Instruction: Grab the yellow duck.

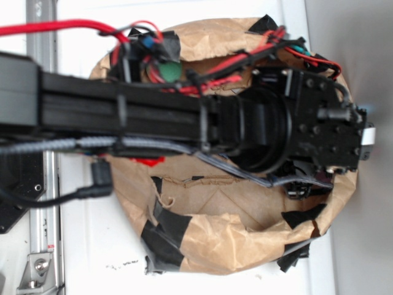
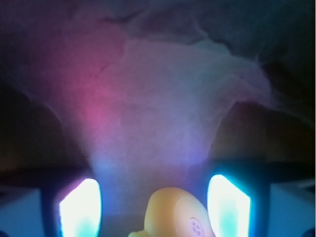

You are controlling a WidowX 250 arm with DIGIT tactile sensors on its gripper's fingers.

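Small yellow rubber duck (image 2: pixel 175 215) framed between the parted fingers of the black robot gripper (image 2: pixel 154 210)

The pincer is seen spread wide — nothing clamped — either side of the toy, apparently lowered for the grab. The duck is judged to lie inside the crumpled brown-paper basket patched with black tape (image 1: pixel 227 243) — a green ball (image 1: pixel 170 71) is glimpsed at its far rim

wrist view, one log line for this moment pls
yellow duck between glowing fingers | end effector open | arm inside paper-lined bin

a crumpled brown paper bin (image 1: pixel 233 239) patched with black tape (image 1: pixel 166 230) sits on a white tabletop (image 1: pixel 92 246).
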